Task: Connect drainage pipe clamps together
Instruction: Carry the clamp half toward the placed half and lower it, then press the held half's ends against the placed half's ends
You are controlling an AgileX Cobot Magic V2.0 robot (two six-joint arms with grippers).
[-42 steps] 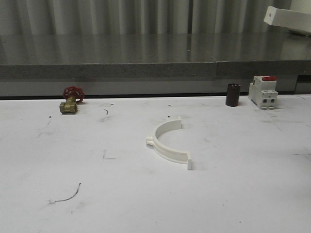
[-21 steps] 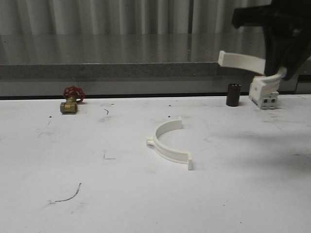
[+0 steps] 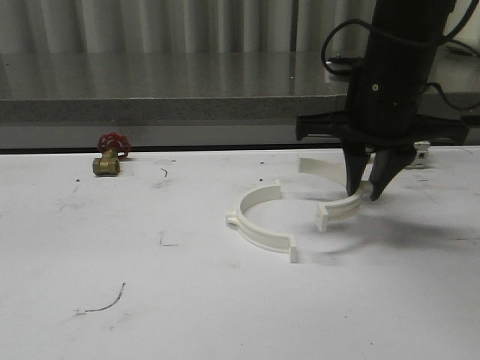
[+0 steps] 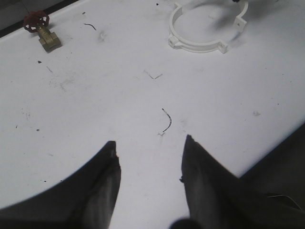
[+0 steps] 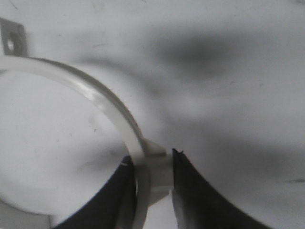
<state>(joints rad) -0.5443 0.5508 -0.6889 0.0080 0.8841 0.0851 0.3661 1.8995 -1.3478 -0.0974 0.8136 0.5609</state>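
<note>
Drainage pipe clamps: one half-ring flat mid-table, other half-ring just beside, pinched by right gripper | left gripper apart, idle | risk: end tabs misalign, free half skids when pushed

2 clamp halves — 1 valve, 2 grippers.

No writing, label, brand, number or sign can be read on anything in these pictures.
</note>
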